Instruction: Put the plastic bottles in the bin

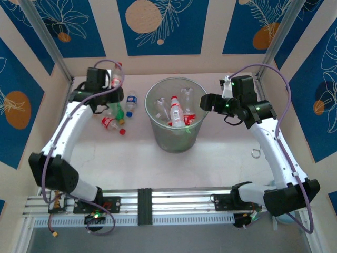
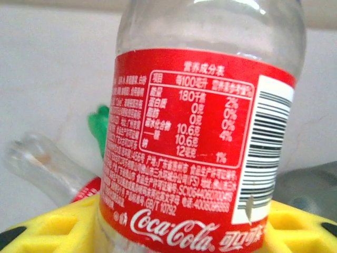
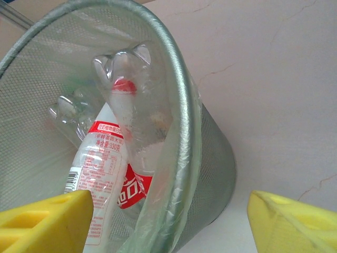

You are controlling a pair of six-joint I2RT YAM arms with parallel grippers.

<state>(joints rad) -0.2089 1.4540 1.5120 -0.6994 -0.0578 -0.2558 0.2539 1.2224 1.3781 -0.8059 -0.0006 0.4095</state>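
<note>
Starting big: white tabletop (image 1: 126, 158) boxed in by blue-and-cream patterned walls (image 1: 158, 26), both arms reaching in from the near edge. Next the bin (image 1: 176, 141): upright, mid-tabletop, between the two arms, wire mesh with a metal rim and a thin clear liner (image 3: 181, 174) folded over that rim. Several plastic bottles (image 1: 177, 112) already inside, leaning on the wall; top view shows a red-labelled one with its red cap up and clear ones round it, right wrist view a white-and-red-labelled bottle (image 3: 100, 163) with a clear bottle (image 3: 126, 100) beside it. Left arm (image 1: 63, 132) stretches to the back-left corner, right arm (image 1: 274, 142) bends in from the right. Left gripper (image 1: 112, 80): yellow fingers (image 2: 58, 226) clamped on a Coca-Cola bottle (image 2: 200, 142), red label, one finger either side of its lower part. Top view puts that bottle near the back wall, red cap toward the wall; it is clear of the tabletop. Left wrist view catches another see-through bottle (image 2: 42, 163) lying on the tabletop behind it. Right gripper (image 1: 206, 103): fingers (image 3: 42, 221) apart, nothing between them, just beside the bin's rim on its right side, outside it. Loose ones lie on the tabletop left of the bin, next to the left arm, bunched together, none touching the bin: blue-labelled bottle (image 1: 131, 102), green-labelled bottle (image 1: 119, 112), red-labelled bottle (image 1: 109, 123). Smallest item: a metal hook (image 1: 256, 153) on the tabletop beside the right arm.
</note>
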